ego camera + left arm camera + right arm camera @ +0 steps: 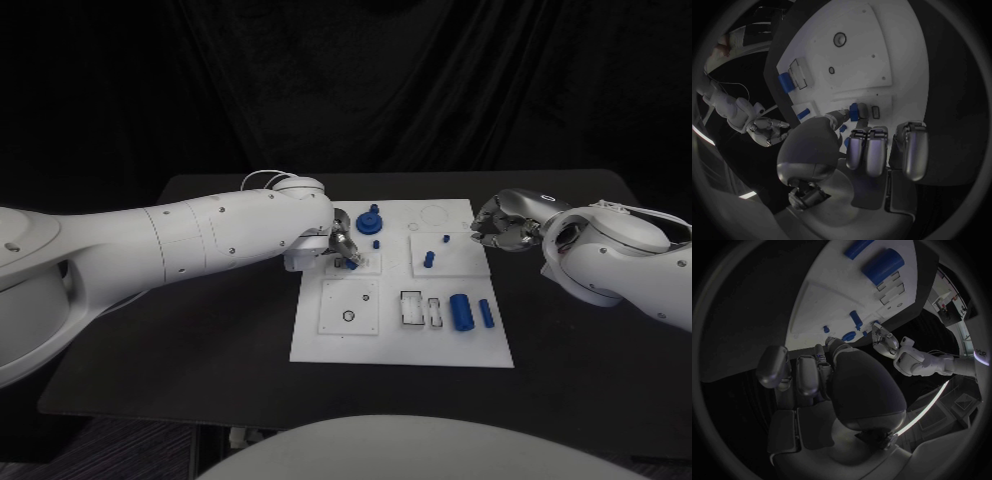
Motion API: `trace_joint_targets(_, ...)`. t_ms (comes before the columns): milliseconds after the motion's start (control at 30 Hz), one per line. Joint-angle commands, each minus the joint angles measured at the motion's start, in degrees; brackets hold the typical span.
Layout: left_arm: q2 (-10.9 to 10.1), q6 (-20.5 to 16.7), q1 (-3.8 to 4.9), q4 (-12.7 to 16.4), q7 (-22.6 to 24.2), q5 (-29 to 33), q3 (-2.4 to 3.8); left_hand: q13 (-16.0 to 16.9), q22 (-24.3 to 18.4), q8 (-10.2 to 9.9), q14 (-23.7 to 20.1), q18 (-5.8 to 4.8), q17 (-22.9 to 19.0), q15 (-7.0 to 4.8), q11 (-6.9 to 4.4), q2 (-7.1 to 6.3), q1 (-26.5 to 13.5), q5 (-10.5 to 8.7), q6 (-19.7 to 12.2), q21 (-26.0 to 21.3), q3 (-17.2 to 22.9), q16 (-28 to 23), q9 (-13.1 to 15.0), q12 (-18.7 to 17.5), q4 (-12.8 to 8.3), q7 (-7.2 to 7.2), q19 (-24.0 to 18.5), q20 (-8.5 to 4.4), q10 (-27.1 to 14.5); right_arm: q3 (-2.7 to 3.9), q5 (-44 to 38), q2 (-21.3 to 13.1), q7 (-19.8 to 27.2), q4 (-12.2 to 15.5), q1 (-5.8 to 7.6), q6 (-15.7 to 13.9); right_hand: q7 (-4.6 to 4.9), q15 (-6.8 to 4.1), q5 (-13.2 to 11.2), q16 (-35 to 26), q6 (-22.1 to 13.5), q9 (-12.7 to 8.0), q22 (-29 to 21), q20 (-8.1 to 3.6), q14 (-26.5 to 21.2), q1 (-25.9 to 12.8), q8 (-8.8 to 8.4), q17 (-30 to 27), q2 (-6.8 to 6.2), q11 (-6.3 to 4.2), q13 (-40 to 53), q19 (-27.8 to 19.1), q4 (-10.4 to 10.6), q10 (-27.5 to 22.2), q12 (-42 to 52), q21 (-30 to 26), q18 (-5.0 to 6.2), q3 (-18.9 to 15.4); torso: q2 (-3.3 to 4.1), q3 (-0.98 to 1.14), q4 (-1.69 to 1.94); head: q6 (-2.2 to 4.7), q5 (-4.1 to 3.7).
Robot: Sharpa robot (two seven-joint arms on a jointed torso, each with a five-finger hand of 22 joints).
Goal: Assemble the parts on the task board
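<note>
Left hand: your silver left hand (335,248) sits over the left edge of the white rectangular task board (325,345), pinching a small blue part (854,111) at its fingertips, just above the board's surface.
Right hand: your silver right hand (503,222) hangs just off the board's right edge, fingers curled in with nothing in them that you can see.
Board parts: a big blue cylinder (462,311) and a slimmer blue bar (486,312) lie side by side near the board's right side. A blue round knob-like piece (372,219) stands toward the far edge, with a small blue peg (428,259) near the middle.
Table: black, the board lies in the centre of it.
</note>
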Motion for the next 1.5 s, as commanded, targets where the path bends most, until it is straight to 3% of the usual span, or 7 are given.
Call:
trace_joint_targets(33, -0.3, -1.5, -0.40, 0.3, 0.1, 0.2, -0.18, 15.1, 12.9, -0.2, 6.0, 0.86, 15.1, -0.08, -0.03, 0.63, 0.5, 0.11, 0.1, 0.2, 0.0, 0.2, 0.0, 0.0, -0.3, -0.16, 2.1, -0.15, 6.0, 0.04, -0.1, -0.1, -0.8, 0.0, -0.11, 0.3, 0.07, 0.28, 0.3, -0.2, 0.3, -0.1, 2.6, -0.01, 1.2, -0.2, 0.35, 0.0, 0.23, 0.08, 2.7, -0.5, 0.0, -0.4, -0.3, -0.2, 1.05, 0.4, -0.01, 0.02, 0.00, 0.00, -0.12)
trace_joint_targets(333, -1.1, -4.3, -0.39, 0.8, 0.9, 0.2, -0.17, 15.1, 12.9, 0.0, 6.0, 0.86, 15.1, -0.19, -0.16, 0.45, 0.7, 0.65, 0.5, 0.2, 0.7, 0.2, 0.1, 0.0, -0.8, -0.31, 2.2, -0.23, 6.0, 0.04, -0.1, -0.1, -0.8, -0.3, -0.11, 0.1, 0.07, 0.28, 0.3, -0.5, 0.3, -0.1, 2.4, -0.01, 1.1, -0.2, 0.34, -0.3, 0.21, 0.08, 2.7, -0.7, 0.0, -0.4, -0.3, -0.7, 1.15, 0.4, 0.00, 0.03, 0.00, 0.00, -0.04)
trace_joint_targets(667, -1.1, -5.7, -0.39, 0.6, 1.5, 0.2, -0.17, 15.1, 12.8, 0.2, 6.0, 0.90, 15.1, -0.23, -0.15, 0.47, -0.4, -0.63, 0.9, 0.1, 0.8, 0.2, 0.2, 0.0, -0.2, -0.27, 2.1, -0.30, 6.0, 0.04, -0.1, 0.0, -0.7, -0.4, -0.12, 0.1, 0.08, 0.29, 0.3, -0.6, 0.2, -0.1, 2.2, -0.01, 1.1, -0.2, 0.34, -0.5, 0.20, 0.08, 2.6, -0.8, 0.0, -0.5, -0.4, -1.1, 1.22, 0.4, -0.04, 0.03, 0.00, 0.00, -0.01)
trace_joint_targets(1500, 0.1, -4.4, -0.59, 0.8, 1.5, 0.2, -0.18, 15.1, 12.8, 0.3, 6.0, 0.90, 15.1, -0.23, -0.14, 0.54, -1.0, -1.23, 1.0, 0.1, 0.6, 0.2, 0.2, 0.0, 0.2, -0.27, 2.1, -0.31, 6.0, 0.04, -0.1, 0.1, -0.9, -0.3, -0.12, 0.5, 0.08, 0.30, 0.3, -0.8, 0.3, -0.1, 2.1, 0.00, 1.0, -0.2, 0.35, -0.7, 0.20, 0.09, 2.6, -0.9, 0.0, -0.5, -0.4, -1.3, 1.27, 0.4, 0.12, -0.01, 0.03, 0.00, 0.20)
